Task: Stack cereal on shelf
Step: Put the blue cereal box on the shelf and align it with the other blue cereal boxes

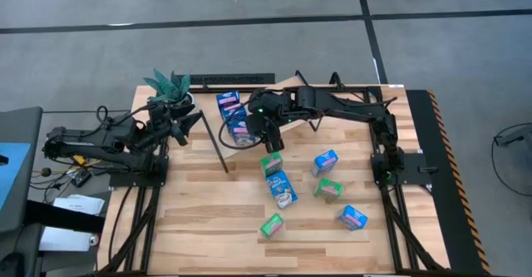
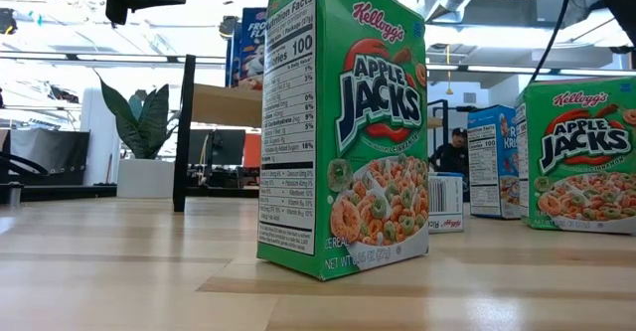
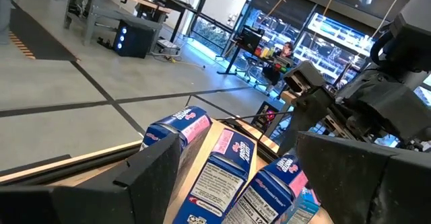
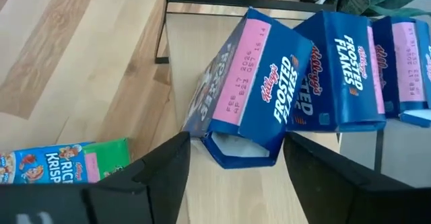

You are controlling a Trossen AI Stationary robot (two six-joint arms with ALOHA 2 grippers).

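Right fingers (image 4: 236,163) spread, released, just off the leaning Frosted Flakes box (image 4: 259,93) on the shelf (image 1: 249,111); it tips against its neighbours, so needs no grip. Left fingers (image 3: 236,177) spread, idle beside shelf. Loose cereal boxes (image 1: 281,188) wait on tabletop (image 1: 199,219) below shelf.

shelf (image 1: 249,111) board largely hidden beneath right arm, rightmost green cereal box (image 2: 586,152) cropped — person (image 2: 452,152) indistinct

Two dark jointed arms, black cables trailing; right arm (image 1: 332,104) shows small green light
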